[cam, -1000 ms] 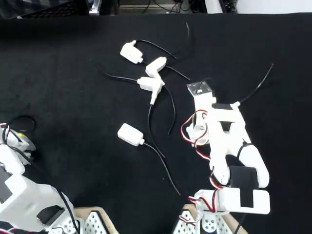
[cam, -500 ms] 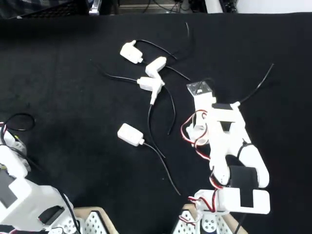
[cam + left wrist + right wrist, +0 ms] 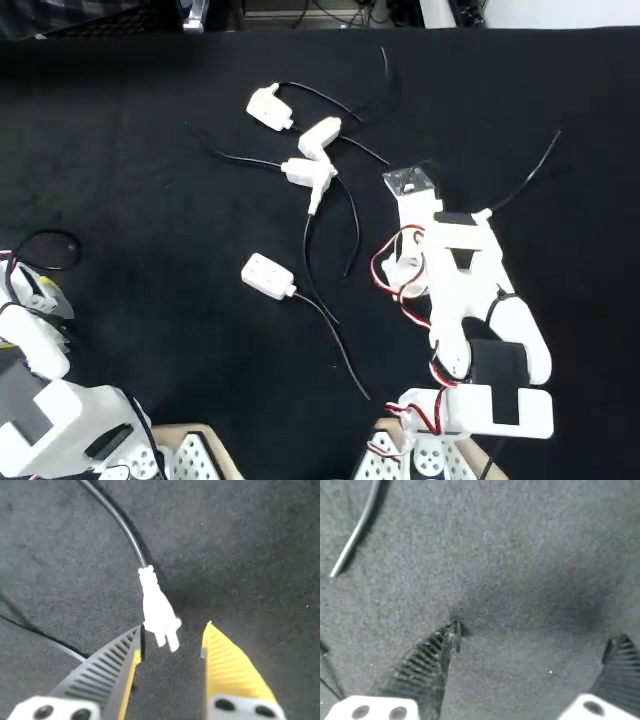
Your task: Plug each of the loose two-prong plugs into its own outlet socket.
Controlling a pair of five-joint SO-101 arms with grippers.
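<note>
A white two-prong plug [image 3: 158, 616] on a black cable [image 3: 116, 521] lies on the black mat, its prongs between the tips of my left gripper [image 3: 174, 628], which is open and not touching it. From above, that gripper [image 3: 32, 288] sits at the table's left edge beside a cable loop [image 3: 52, 243]. Several white socket blocks with black leads lie mid-table: one [image 3: 267, 275] alone nearer the front, and three farther back [image 3: 266, 106], [image 3: 320, 136], [image 3: 308, 172]. My right gripper [image 3: 535, 634] is open over bare mat, to the right of the far blocks [image 3: 410, 182].
The black mat [image 3: 150, 200] covers the table. Loose cables trail from the blocks, one running toward the front [image 3: 335, 340] and one lying at the right [image 3: 530, 175]. A cut cable end [image 3: 352, 537] lies near my right gripper. Both arm bases stand at the front edge.
The left arm has shifted slightly toward the front edge and the cable loop beside it has moved a little. The right arm and the white blocks have stayed put.
</note>
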